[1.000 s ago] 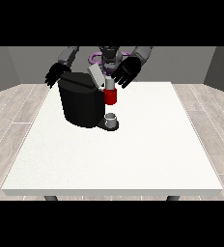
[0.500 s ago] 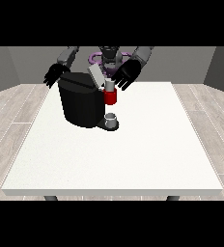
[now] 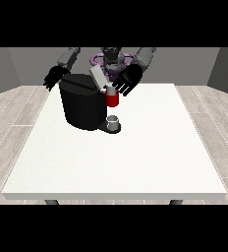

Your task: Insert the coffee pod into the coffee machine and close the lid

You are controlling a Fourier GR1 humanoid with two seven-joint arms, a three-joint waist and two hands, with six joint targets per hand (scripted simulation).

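At the far side of the large white table [image 3: 135,157], close to the robot, stands the squat black coffee machine [image 3: 82,106] with its grey rectangular lid [image 3: 98,78] tilted up and open. On the machine's front sits a red brewing head [image 3: 112,100], and below it a small grey cup [image 3: 113,121] rests on the machine's base.

Just beside the lid, the black hand at the view's right [image 3: 126,81] hovers above the red head with its fingers at the small grey coffee pod, holding it. Off the machine's other shoulder hangs the black hand at the view's left [image 3: 54,78], apart from the machine, its fingers loosely extended.

The coffee pod can be made out just below the raised lid; it has sunk lower into the red head.

Judging by the raised lid and the hand next to it, the step in hand looks like inserting the pod. The next move would call for the hand at the view's right to come onto the lid's upper face and press it down flat, without knocking the cup below.
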